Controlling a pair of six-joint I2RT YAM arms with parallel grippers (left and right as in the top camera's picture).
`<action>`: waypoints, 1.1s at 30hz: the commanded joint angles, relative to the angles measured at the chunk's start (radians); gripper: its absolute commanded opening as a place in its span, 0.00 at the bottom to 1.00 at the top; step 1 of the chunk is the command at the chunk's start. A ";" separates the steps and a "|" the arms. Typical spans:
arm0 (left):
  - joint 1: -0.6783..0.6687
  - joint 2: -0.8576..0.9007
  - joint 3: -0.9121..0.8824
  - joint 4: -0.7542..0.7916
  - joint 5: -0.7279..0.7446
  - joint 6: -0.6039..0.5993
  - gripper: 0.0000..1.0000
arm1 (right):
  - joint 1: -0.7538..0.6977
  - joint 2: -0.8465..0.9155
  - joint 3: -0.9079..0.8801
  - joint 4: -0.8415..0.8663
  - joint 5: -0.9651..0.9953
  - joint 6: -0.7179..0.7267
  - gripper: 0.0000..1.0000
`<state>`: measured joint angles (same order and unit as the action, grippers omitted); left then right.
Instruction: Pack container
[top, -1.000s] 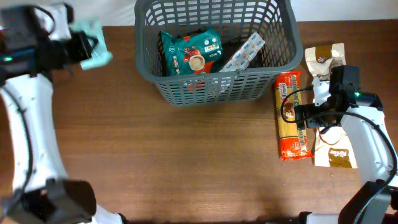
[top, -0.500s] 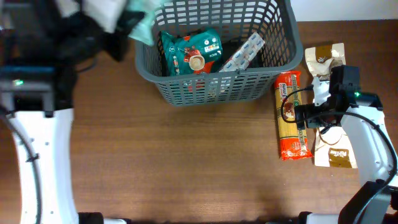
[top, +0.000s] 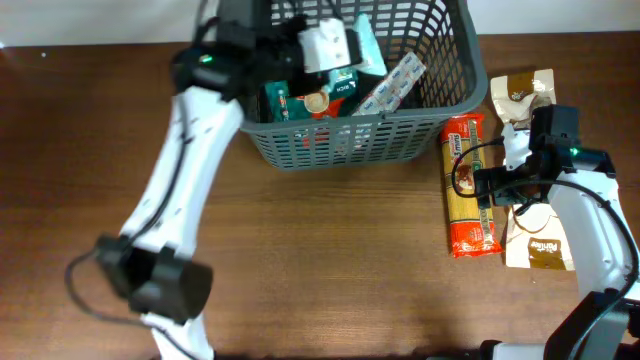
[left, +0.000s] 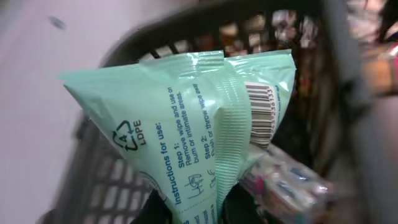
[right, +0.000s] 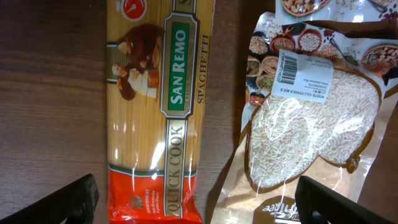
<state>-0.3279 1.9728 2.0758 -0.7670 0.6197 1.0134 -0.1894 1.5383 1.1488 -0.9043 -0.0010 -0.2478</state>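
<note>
Clamping mint wipes pack (left: 205, 124) in left gripper (top: 338, 47) over the basket (top: 340, 142) at table's (top: 300, 260) far edge, teal packet (top: 305, 95) already in. Hovering with right gripper (right: 202, 205) wide above unpacked spaghetti (right: 158, 106) and rice pouch (right: 311, 124) beside basket.

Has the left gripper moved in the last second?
Yes. The left gripper, holding the wipes pack, has swung right, from well left of the container to over its interior.

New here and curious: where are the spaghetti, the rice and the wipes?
spaghetti (right: 179, 68), right wrist view, green label.
rice (right: 311, 130), right wrist view, clear window.
wipes (left: 229, 124), left wrist view, back seam.
</note>
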 joint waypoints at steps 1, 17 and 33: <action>-0.013 0.060 -0.001 0.047 0.001 0.035 0.02 | -0.008 0.006 0.019 0.003 -0.010 -0.007 0.99; -0.016 0.149 0.009 0.069 -0.195 -0.127 0.27 | -0.008 0.006 0.019 0.003 -0.010 -0.006 0.99; -0.002 -0.125 0.141 0.018 -0.603 -0.423 0.59 | -0.008 0.006 0.019 0.003 -0.010 -0.007 0.99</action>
<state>-0.3405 1.9751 2.1792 -0.7269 0.1894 0.6807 -0.1894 1.5387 1.1488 -0.9043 -0.0010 -0.2474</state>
